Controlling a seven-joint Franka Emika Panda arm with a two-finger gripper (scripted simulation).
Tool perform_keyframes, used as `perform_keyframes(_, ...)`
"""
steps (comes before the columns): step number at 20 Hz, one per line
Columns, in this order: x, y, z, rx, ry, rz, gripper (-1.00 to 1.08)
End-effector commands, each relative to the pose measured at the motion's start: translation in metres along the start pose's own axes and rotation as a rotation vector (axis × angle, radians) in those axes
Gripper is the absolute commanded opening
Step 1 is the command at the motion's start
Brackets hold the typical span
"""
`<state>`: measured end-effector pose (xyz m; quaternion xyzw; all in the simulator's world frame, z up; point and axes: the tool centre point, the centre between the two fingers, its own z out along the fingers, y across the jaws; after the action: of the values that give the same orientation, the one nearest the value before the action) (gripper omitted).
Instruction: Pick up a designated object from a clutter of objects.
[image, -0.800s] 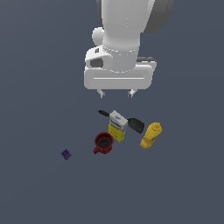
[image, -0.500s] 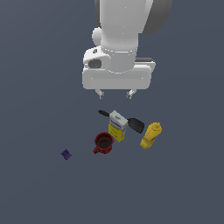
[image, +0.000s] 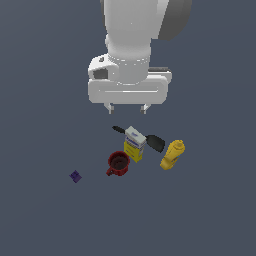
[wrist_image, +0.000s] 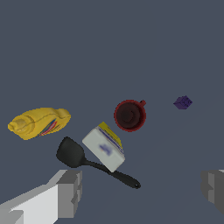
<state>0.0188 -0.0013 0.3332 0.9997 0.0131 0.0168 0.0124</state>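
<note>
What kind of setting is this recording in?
Likely a bare simulated tabletop: a featureless grey surface, flat-rendered household items like the red mug and mustard bottle, no room visible.

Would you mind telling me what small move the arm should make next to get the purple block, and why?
Probably a sideways shift toward the exterior view's left. The end effector hangs open and high over the spatula and carton, while the tiny purple block sits alone, apart from the red mug. Centring over it first should allow a clean descent.
</note>
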Motion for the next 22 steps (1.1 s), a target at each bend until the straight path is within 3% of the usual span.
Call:
perform_keyframes(1, 0.002, 0.001, 0.002, 0.001, -0.001, 0.007, 1.00)
perform_keyframes(12, 0.031, 0.035, 0.040, 0.023, -0.010, 0.138, 1.00)
perform_keyframes(22, 0.069, 0.104, 0.119, 0.039, -0.024, 0.378, 1.00)
